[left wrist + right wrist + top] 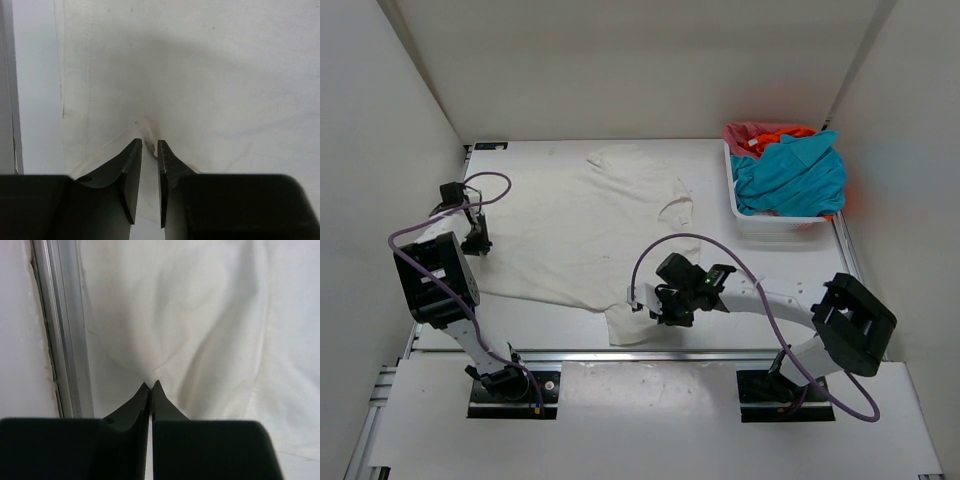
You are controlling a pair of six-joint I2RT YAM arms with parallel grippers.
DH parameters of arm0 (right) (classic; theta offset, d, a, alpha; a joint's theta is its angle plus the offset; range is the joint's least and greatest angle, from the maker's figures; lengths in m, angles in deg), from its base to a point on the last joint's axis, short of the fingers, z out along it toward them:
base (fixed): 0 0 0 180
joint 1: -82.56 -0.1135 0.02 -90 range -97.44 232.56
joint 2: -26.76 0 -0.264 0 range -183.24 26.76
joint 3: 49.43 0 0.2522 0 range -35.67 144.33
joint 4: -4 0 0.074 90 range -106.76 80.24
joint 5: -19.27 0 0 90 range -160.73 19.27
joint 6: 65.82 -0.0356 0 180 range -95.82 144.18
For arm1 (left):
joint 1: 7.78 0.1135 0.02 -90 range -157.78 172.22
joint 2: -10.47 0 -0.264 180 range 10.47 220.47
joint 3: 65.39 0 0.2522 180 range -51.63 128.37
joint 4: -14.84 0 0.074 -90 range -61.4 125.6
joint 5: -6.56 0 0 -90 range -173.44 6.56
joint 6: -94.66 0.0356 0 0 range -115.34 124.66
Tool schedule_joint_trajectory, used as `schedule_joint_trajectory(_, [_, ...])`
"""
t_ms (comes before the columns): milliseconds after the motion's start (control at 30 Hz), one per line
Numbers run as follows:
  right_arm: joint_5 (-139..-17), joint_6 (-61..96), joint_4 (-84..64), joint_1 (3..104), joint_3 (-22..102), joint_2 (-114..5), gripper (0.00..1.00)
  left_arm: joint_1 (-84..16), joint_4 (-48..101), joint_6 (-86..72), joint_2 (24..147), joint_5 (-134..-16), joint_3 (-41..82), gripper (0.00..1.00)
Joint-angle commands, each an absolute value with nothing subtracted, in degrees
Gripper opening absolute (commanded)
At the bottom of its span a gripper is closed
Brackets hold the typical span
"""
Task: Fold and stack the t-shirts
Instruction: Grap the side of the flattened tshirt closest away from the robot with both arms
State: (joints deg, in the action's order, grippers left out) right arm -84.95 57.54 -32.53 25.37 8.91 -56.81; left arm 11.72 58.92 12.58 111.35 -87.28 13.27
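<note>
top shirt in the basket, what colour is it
Teal-blue; the top shirt shows best in the top external view.

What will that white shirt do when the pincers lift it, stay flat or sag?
Probably sag: the white shirt puckers into soft folds at the left pincer and the right pincer. It looks thin and light, so it should rise easily. Spread wide, it would likely drape and bunch between them.

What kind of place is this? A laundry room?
Probably a robot test booth, not a home: a left arm and right arm bolted to a table, plain white walls close around it, and a white t-shirt spread on it.
</note>
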Motion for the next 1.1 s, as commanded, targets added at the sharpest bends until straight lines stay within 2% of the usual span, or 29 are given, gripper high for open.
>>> schedule_joint_trajectory(0, [-86.54, 58.01, -35.24, 24.73, 13.9, -53.92, 0.0, 12.43, 60.06, 12.05, 106.89, -86.25, 14.46, 0.29])
schedule_joint_trajectory(100, [-87.69, 57.93, -37.0, 25.26, 14.95, -53.13, 0.0, 12.17, 60.15, 11.95, 106.8, -84.59, 14.47, 0.21])
schedule_joint_trajectory(200, [-87.6, 58.72, -37.54, 26.3, 15.31, -53.48, 0.0, 11.9, 59.71, 13.18, 106.62, -85.98, 13.41, 0.27])
schedule_joint_trajectory(267, [-87.69, 58.28, -37.63, 26.22, 15.48, -53.65, 0.0, 12.08, 59.19, 13.45, 107.58, -87.04, 13.32, 0.38])
schedule_joint_trajectory(300, [-87.78, 58.63, -38.15, 26.05, 16.0, -53.92, 0.0, 12.6, 59.44, 13.36, 108.2, -87.74, 13.93, 0.4])
schedule_joint_trajectory(600, [-87.78, 58.1, -38.24, 26.75, 15.93, -54.71, 0.0, 12.95, 60.59, 13.36, 113.56, -86.34, 17.27, 0.4])
schedule_joint_trajectory(733, [-87.78, 57.14, -38.33, 26.49, 15.92, -54.8, 0.0, 12.34, 60.59, 13.8, 115.41, -86.6, 17.27, 0.34])
schedule_joint_trajectory(900, [-87.69, 55.3, -38.67, 27.45, 16.36, -54.8, 0.0, 12.52, 61.47, 13.8, 115.15, -86.69, 16.66, 0.09])
schedule_joint_trajectory(967, [-87.78, 54.59, -39.64, 27.89, 16.8, -54.54, 0.0, 12.52, 61.29, 13.89, 113.83, -87.92, 16.49, 0.02])
schedule_joint_trajectory(1067, [-87.61, 54.06, -40.08, 28.95, 17.67, -54.27, 0.0, 12.52, 61.64, 14.59, 111.46, -90.11, 15.87, 0.0])
